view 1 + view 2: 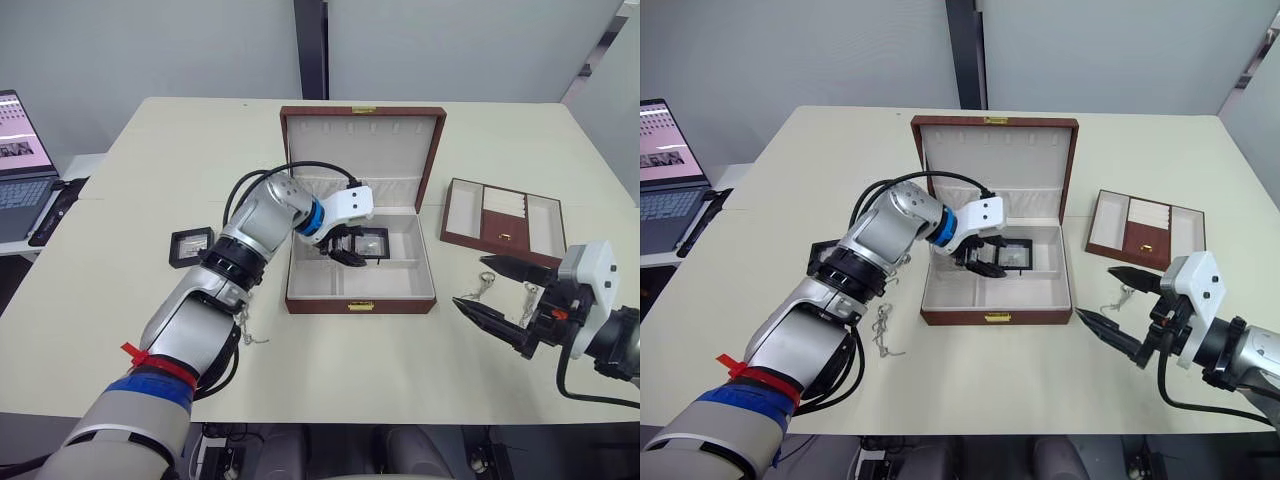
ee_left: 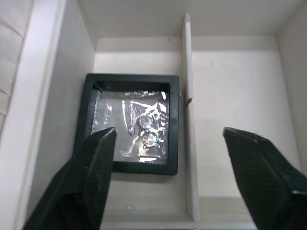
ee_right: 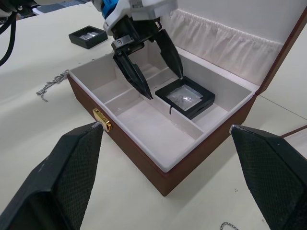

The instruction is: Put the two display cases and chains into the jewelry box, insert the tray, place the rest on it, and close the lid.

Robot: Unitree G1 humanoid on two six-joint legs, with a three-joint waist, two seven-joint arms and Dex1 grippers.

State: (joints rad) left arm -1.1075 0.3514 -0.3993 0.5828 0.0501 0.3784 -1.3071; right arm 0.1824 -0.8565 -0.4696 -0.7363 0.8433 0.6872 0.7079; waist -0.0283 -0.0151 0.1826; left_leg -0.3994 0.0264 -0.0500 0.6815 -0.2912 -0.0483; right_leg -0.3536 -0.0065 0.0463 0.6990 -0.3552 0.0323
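The jewelry box (image 1: 360, 300) stands open mid-table, its lid (image 1: 362, 140) upright behind. One display case (image 2: 129, 122) lies flat in a rear compartment. My left gripper (image 1: 343, 250) hangs open just above it, fingers apart and touching nothing. The other display case (image 1: 190, 245) rests on the table left of the box. A silvery chain (image 1: 883, 330) lies by the box's front left corner. The tray (image 1: 505, 225) sits to the right of the box. Two small silvery pieces (image 1: 484, 285) lie in front of it, beside my right gripper (image 1: 468, 281), which is open and empty.
A laptop (image 1: 20, 160) stands on a side surface at the far left. A black cable loops over my left forearm above the box's left wall. The table's front edge runs close under my right arm.
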